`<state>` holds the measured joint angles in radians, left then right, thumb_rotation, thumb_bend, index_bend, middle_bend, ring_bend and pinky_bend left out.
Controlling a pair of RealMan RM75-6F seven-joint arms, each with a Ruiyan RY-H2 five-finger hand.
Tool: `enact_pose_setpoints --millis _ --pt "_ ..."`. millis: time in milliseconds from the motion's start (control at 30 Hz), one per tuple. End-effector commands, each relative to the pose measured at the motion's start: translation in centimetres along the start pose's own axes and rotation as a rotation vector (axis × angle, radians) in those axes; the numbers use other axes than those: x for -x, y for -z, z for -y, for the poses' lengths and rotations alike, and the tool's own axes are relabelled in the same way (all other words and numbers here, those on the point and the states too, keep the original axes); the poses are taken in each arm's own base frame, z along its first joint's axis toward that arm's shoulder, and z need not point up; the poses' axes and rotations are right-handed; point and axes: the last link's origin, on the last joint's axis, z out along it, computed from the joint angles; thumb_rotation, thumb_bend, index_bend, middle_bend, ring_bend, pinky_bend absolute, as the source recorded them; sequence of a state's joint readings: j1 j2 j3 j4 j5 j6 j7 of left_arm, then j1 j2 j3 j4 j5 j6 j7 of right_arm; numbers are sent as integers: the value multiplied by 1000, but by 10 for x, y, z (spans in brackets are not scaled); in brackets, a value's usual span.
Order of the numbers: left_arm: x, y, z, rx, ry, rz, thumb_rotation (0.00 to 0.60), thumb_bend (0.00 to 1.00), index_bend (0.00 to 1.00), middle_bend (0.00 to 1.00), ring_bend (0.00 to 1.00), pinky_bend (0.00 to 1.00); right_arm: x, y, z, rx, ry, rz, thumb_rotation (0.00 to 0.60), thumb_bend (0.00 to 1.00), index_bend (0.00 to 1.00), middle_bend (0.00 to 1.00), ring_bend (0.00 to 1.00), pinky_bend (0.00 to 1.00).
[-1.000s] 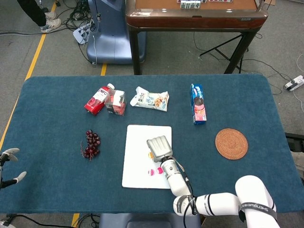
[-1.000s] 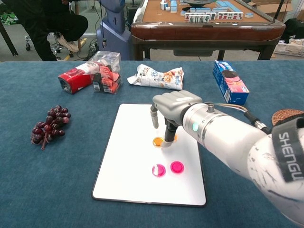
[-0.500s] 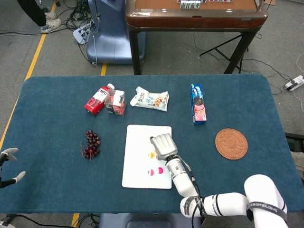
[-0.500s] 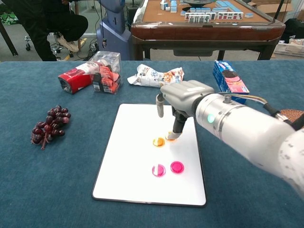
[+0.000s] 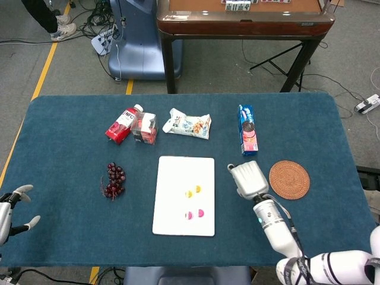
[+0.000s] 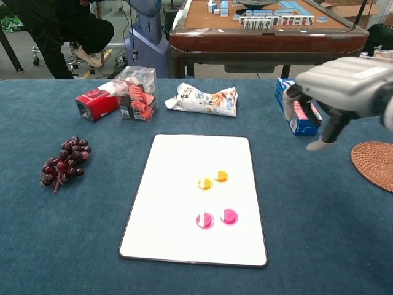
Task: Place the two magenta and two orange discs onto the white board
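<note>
Two orange discs [image 6: 213,179] and two magenta discs [image 6: 217,217] lie mid-board [image 6: 166,184], so the task looks done; right hand [image 6: 334,95], empty with loosely spread fingers, should retreat high past the biscuit box [image 6: 288,101]; left hand [image 5: 10,209] open at tabletop edge.

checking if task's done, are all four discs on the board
Yes: both orange discs and both magenta discs lie on the board.

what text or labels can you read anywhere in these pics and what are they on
"NFC": red juice carton, lying on its side.
Blue biscuit box: printing too small to read.
Snack bag: printing blurred.
Small red carton in clear wrap: unreadable.
Tiles on the far table: marks too small.
</note>
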<state>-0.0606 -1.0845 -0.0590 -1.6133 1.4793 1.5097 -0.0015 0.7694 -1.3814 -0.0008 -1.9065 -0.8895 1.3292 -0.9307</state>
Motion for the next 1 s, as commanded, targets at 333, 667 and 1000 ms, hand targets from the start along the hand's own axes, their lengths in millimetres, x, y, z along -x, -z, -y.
enact_pose_setpoints --millis 333,667,1000 --pt "0 3 -6 31 -19 -18 600 26 288 471 387 545 35 95 -90 168 -5 -111 600 117 398 425 387 370" --pt "3 5 -10 43 -35 -4 600 26 290 471 386 545 69 148 -121 300 -89 -150 600 118 398 425 387 370" --pt "12 2 -15 55 -44 24 600 26 291 471 387 545 62 154 -143 357 -124 -186 600 118 398 425 382 370"
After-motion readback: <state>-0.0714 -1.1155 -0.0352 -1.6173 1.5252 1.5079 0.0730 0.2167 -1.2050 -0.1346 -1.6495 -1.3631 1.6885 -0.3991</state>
